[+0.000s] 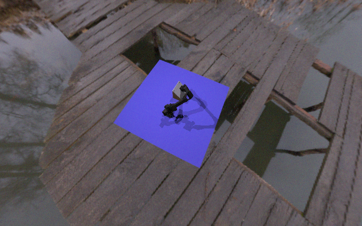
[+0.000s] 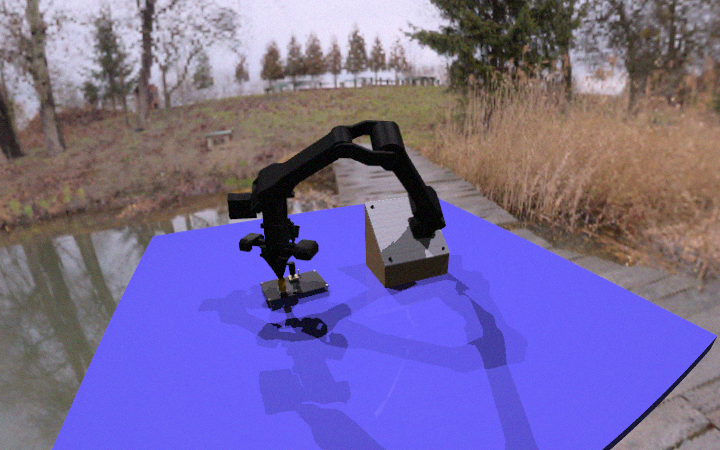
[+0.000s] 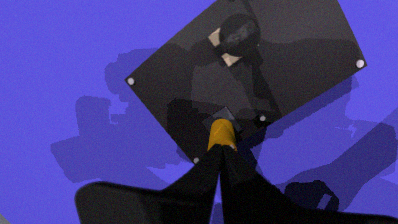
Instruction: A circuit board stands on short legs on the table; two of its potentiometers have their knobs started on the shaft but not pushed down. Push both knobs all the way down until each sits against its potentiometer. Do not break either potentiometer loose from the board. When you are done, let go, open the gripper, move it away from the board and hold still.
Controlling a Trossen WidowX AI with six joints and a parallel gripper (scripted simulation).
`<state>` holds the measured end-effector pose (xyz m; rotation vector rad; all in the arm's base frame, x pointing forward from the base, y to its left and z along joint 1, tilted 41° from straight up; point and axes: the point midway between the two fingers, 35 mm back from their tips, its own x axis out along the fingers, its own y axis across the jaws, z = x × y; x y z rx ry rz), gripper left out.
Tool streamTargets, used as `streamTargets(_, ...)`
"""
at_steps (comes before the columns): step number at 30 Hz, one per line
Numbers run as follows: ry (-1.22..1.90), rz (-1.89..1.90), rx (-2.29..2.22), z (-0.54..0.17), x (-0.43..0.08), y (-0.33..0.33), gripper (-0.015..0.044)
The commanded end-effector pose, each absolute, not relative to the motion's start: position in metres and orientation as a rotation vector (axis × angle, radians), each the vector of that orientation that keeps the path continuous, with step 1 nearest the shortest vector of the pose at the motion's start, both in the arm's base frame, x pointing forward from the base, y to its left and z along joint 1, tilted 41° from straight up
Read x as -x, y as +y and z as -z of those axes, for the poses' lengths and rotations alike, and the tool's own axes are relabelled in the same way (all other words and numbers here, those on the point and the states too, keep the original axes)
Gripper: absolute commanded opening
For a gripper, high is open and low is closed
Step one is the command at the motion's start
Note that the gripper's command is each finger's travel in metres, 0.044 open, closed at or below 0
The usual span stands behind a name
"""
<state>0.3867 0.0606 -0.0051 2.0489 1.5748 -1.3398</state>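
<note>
The dark circuit board [image 2: 313,282] [image 3: 310,65] stands on short legs; in the top view the arm hides it. My gripper [image 2: 281,276] [image 3: 220,150] is shut and empty, pointing down. Its closed tips are at the top of the orange knob [image 2: 282,286] [image 3: 221,133], apparently touching it. A dark potentiometer body [image 3: 226,113] shows under that knob; the gap between them cannot be judged. The black knob [image 2: 291,269] [image 3: 241,35] stands on the beige potentiometer [image 2: 293,278] [image 3: 232,60], with a visible space beneath it in the exterior view.
A wedge-shaped block [image 1: 176,91] [image 2: 407,267] with a grey sloping top carries the arm's base behind the board. A small pin [image 3: 262,118] with a pale tip is right of the orange knob. Arm shadows fall across the blue table top [image 1: 148,112] [image 2: 183,391].
</note>
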Motion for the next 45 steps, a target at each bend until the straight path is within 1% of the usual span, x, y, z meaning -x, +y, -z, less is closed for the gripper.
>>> streamTargets(1, 1.612, 1.321, -2.007, 0.021, -0.388, 0.08, 0.0)
streamTargets(35, 1.613, 1.321, -2.007, 0.022, -0.388, 0.08, 0.0)
streamTargets(45, 1.611, 1.321, -2.007, 0.012, -0.389, 0.072, 0.0)
